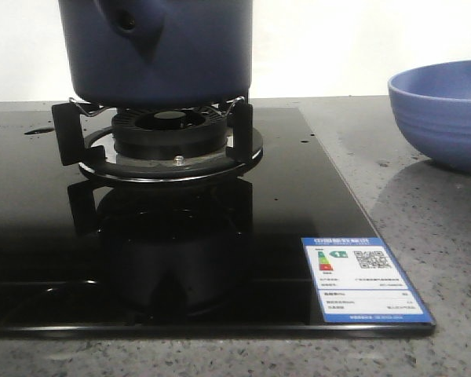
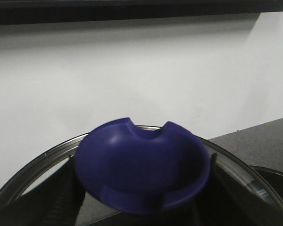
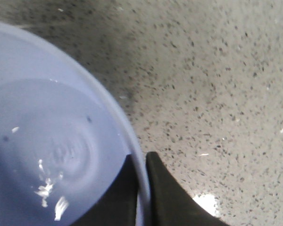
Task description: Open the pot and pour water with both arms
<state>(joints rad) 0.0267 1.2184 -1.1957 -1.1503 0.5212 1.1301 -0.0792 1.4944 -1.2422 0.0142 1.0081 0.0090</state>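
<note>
Speckled grey stone forms the bench (image 1: 447, 259), with a glossy black glass hob (image 1: 47, 259) set into it and a white wall behind. On the hob's single burner (image 1: 171, 135) sits the pot (image 1: 161, 47), dark navy with matte sides, its tapering handle stub with a round hole facing the front camera; the pot rests on the burner's black prongs, and its top runs out of the frame. An energy label (image 1: 363, 280) sticks to the hob's near right corner. To the right, on bare stone well apart from the pot, stands a lighter blue ribbed bowl (image 1: 443, 110).

The right fingers (image 3: 142, 188) straddle the bowl's rim, one black finger inside and one outside, closed down on the thin wall (water shimmers in the bowl (image 3: 52, 155) below). In the left wrist view a blue knob (image 2: 144, 169) on a glass lid (image 2: 33, 169) fills the foreground; dark shapes flank the knob, but whether the left fingers grip it I cannot tell.
</note>
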